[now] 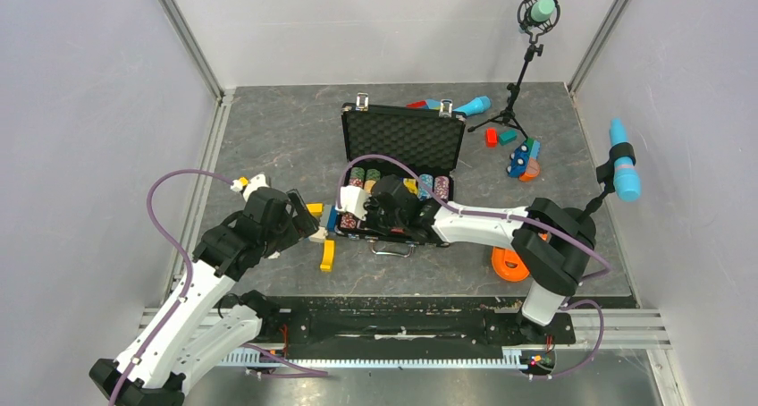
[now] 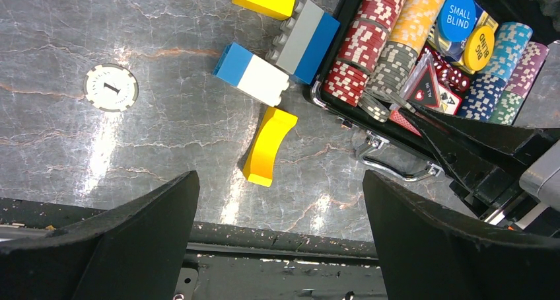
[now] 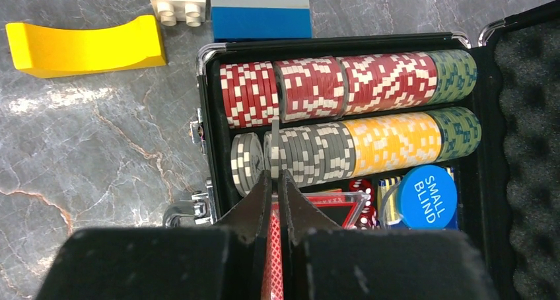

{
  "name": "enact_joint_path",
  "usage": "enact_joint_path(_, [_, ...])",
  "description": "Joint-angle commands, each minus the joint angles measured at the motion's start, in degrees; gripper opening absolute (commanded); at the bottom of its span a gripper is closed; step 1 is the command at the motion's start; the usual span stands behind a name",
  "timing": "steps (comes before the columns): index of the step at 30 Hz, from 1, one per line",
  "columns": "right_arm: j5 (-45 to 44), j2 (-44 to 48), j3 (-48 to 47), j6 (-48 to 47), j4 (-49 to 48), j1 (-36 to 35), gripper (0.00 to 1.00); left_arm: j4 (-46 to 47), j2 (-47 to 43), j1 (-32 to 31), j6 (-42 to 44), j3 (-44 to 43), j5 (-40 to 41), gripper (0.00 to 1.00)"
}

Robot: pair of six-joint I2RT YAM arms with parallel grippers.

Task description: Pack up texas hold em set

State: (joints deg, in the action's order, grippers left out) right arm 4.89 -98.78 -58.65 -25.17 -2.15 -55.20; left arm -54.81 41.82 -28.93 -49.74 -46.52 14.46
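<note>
The right claw (image 3: 276,176) is clenched on one grey chip (image 3: 275,131), edge-on at a gap in the grey row (image 3: 317,154) of the open case (image 3: 210,82) just ahead. If the chip tilts, its neighbours may topple. The left claw (image 2: 279,181) hangs released, with a white chip (image 2: 111,87) ahead of it on the desk (image 2: 132,154).

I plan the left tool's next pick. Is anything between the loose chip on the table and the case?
Yes. The blue-white block and the grey-blue block lie between the chip and the case; a curved yellow block lies near that line. Nothing visible stands between the open left tool and the chip.
</note>
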Motion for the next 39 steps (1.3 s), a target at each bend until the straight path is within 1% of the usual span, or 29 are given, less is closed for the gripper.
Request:
enact_joint_path(1, [-3.46, -1.24, -1.61, -1.85, 4.81, -0.16, 0.0, -0.15, -0.64, 0.43, 2.56, 0.29, 0.05, 1.0])
enact_joint_path(9, [-5.19, -0.62, -1.37, -2.6, 6.09, -0.17, 0.0, 0.15, -0.51, 0.54, 2.53, 0.44, -0.21, 1.0])
enact_joint_path(13, [-7.51, 1.03, -0.79, -2.56, 4.36, -0.17, 0.0, 0.29, -0.35, 0.52, 2.49, 0.34, -0.37, 1.0])
enact_joint_path(17, [-7.24, 4.26, 0.93, -2.24, 0.04, -0.23, 0.0, 0.22, -0.5, 0.5, 2.54, 0.03, -0.51, 1.0])
enact_joint_path(20, [-5.14, 7.19, 2.64, -2.07, -3.36, -0.18, 0.0, 0.23, -0.63, 0.53, 2.41, -0.1, -0.57, 1.0])
enact_joint_path(22, [-1.96, 8.44, 3.18, -1.98, -4.24, -0.17, 0.0, 0.22, -0.72, 0.54, 2.28, -0.07, -0.73, 1.0])
enact_joint_path(26, [4.23, 9.31, 3.26, -1.6, -3.85, -0.16, 0.0, 0.2, -0.96, 0.52, 2.1, -0.1, -0.92, 1.0])
enact_joint_path(30, [9.67, 7.87, 2.59, -1.31, -1.91, -0.19, 0.0, -0.02, -1.05, 0.53, 2.1, -0.22, -0.92, 1.0])
enact_joint_path(35, [10.71, 5.27, 1.5, -0.95, 0.69, -0.19, 0.0, -0.3, -1.04, 0.54, 2.09, -0.46, -0.81, 1.0])
enact_joint_path(39, [10.64, 4.06, 1.36, -0.94, 0.9, -0.24, 0.0, -0.29, -1.04, 0.53, 2.1, -0.29, -0.7, 1.0])
